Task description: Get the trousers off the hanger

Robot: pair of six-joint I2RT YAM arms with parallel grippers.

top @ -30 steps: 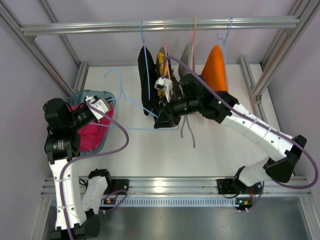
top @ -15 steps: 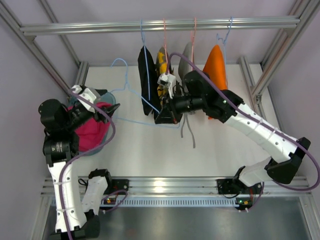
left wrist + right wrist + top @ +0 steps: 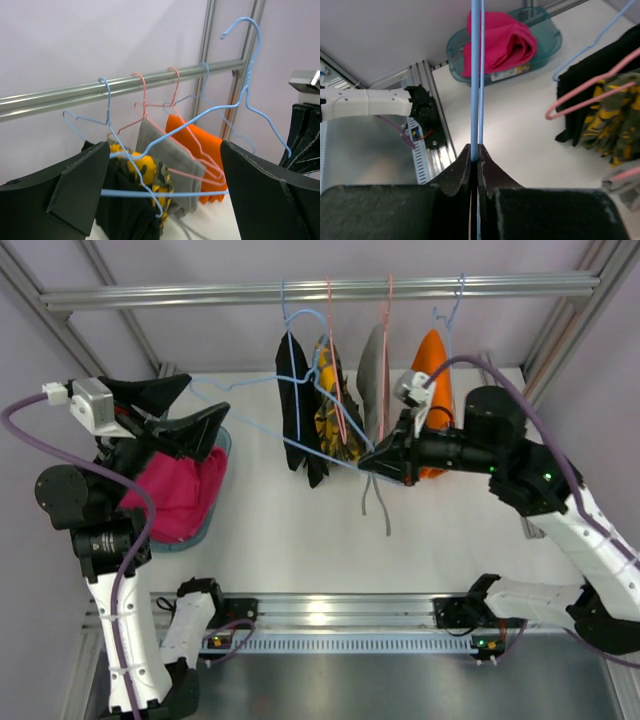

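The magenta trousers point(image 3: 172, 498) lie bunched in the teal basket point(image 3: 222, 445) at the left, also in the right wrist view as magenta trousers point(image 3: 502, 41). The black trousers point(image 3: 297, 415) hang from a blue hanger on the rail point(image 3: 330, 288). My right gripper point(image 3: 374, 466) is shut on one end of an empty blue hanger point(image 3: 265, 430), which it holds up level across the table; the wire shows pinched in the right gripper point(image 3: 475, 150). My left gripper point(image 3: 182, 410) is raised above the basket and open. In the left wrist view the empty hanger point(image 3: 240, 104) crosses between the left gripper's point(image 3: 165, 194) fingers, with no contact that I can see.
More folded clothes hang on the rail: a yellow camouflage pair point(image 3: 335, 410), a grey one point(image 3: 372, 370) and an orange one point(image 3: 435, 370), on pink and blue hangers. Aluminium frame posts stand at both sides. Grey straps point(image 3: 378, 508) dangle below the grey pair.
My left gripper opened and rose higher above the basket, letting go of the empty blue hanger. My right arm drew back to the right, lifting the empty blue hanger higher.
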